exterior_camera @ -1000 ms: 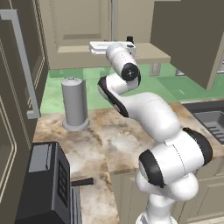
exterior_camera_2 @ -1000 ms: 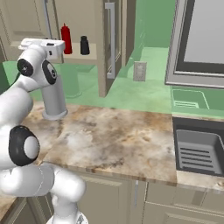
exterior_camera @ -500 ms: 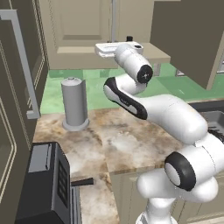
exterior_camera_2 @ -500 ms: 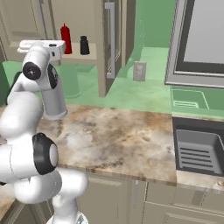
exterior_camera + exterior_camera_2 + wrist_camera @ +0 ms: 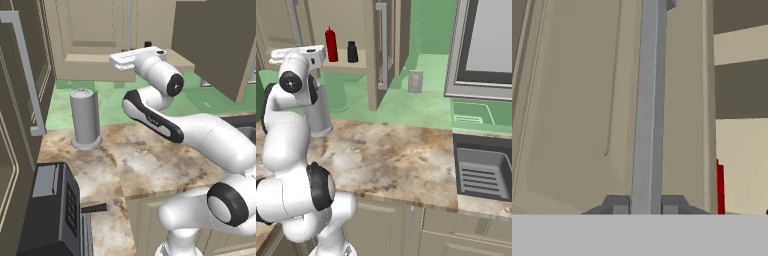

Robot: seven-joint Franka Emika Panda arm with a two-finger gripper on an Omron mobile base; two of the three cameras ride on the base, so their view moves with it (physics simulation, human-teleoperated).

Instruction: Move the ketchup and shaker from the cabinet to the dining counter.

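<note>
Gripper (image 5: 645, 206) clamped on the tan cabinet door's long silver bar handle (image 5: 648, 100); red ketchup bottle (image 5: 331, 44) and black shaker (image 5: 352, 52) sit unmoved on the shelf.

arm (image 5: 210, 135): glossy white rounded links | joints: black bands | hand: flat white block

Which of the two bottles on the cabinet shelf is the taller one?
The ketchup, the red bottle on the left in the right base view. It stands clearly taller than the short black shaker beside it on the shelf of the cabinet.
</note>
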